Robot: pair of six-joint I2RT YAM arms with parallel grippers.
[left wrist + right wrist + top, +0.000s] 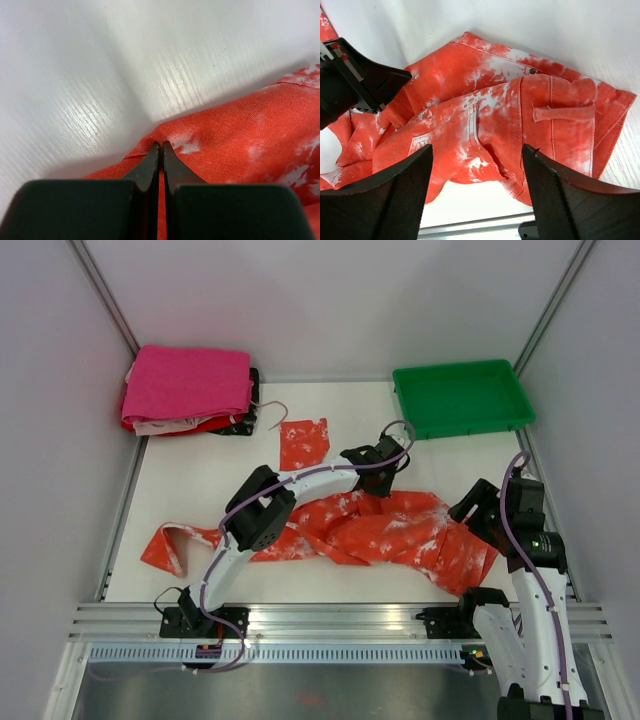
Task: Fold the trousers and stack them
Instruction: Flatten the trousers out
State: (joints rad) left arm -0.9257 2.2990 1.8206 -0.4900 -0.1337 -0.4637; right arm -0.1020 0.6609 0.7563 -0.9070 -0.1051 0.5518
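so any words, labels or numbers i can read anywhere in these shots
None can be read.
trousers: tie-dye blotches only, no text.
green tray: plain.
pink cloth: plain.
red spot at the left arm's base: too small to make out.

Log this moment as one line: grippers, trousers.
left gripper: shut on trousers edge | right gripper: open over waistband | trousers: rumpled, not folded

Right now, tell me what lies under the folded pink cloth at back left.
Under the pink cloth, edges of a whitish layer, a red garment and a black item peek out; the rest is covered.
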